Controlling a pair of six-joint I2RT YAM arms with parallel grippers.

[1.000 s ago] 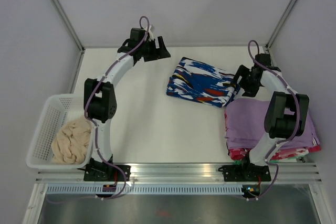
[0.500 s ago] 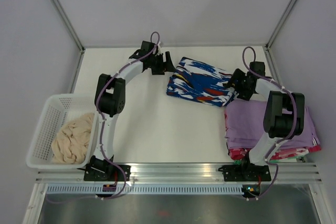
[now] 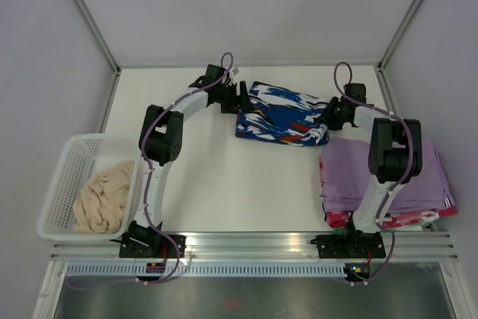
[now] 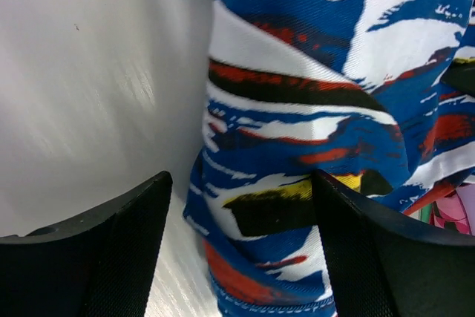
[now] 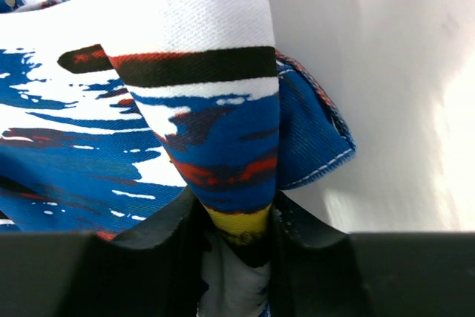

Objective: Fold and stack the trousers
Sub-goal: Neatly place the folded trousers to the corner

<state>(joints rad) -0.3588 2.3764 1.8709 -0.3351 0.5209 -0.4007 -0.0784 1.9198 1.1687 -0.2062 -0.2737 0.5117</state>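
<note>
Folded trousers (image 3: 280, 113) lying at the far middle of the bench (image 3: 224, 177), near the far corner of a lilac garment stack (image 3: 373, 173). Left fingers (image 4: 104, 257) spread wide astride the bundle's left edge, not clamped. Right fingers (image 5: 312, 246) pinching a raised fold at its right edge. White basket (image 3: 63, 177) with a cream bundle (image 3: 104, 199) at near left.

The broad bare stretch of the table (image 3: 239, 184) in front of the trousers (image 3: 280, 113) is lying open to either arm. The left gripper (image 3: 240, 99), jaws spread, is crowding their left end and the right gripper (image 3: 326, 116) is pinching cloth at their right end, so both ends are being blocked. The lilac stack (image 3: 381, 177) is filling the near right side, and the basket (image 3: 63, 177) is taking up the near left edge.
</note>
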